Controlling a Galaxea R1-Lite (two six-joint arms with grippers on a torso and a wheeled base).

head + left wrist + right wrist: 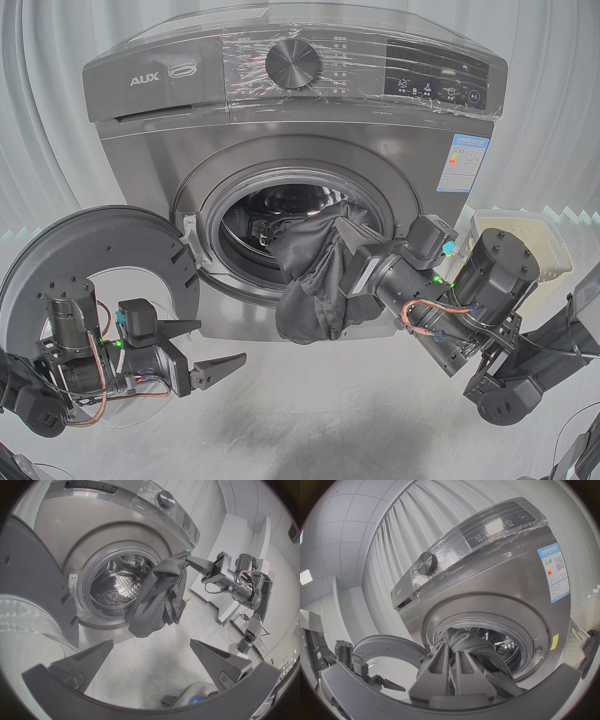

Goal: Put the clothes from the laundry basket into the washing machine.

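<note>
Pinches a black garment (312,275) in the right end effector (452,650), fingers pressed tight together on a bunched fold right at the mouth of the drum (287,200) of the washing machine (156,150). Holds the top of the cloth just outside the round opening and lets the rest hang free in the air, in loose folds in front of the machine's panel to near its foot. Holds the left end effector (222,342) low and off to the left, in front of the open door (94,244), fingers spread wide with nothing between them, well apart from the garment. Points those open fingers toward the machine's front, above the pale floor (312,400). Shows, inside, a second dark piece (107,598) lying crumpled on the perforated steel at the bottom of the drum, apart from the held cloth. Has the door swung wide to the left of the opening, inner face turned toward the robot. Places the cream laundry basket (537,244) just beside the machine's right flank, behind the right arm and partly hidden by it. Backs everything with a grey pleated curtain (37,125).
</note>
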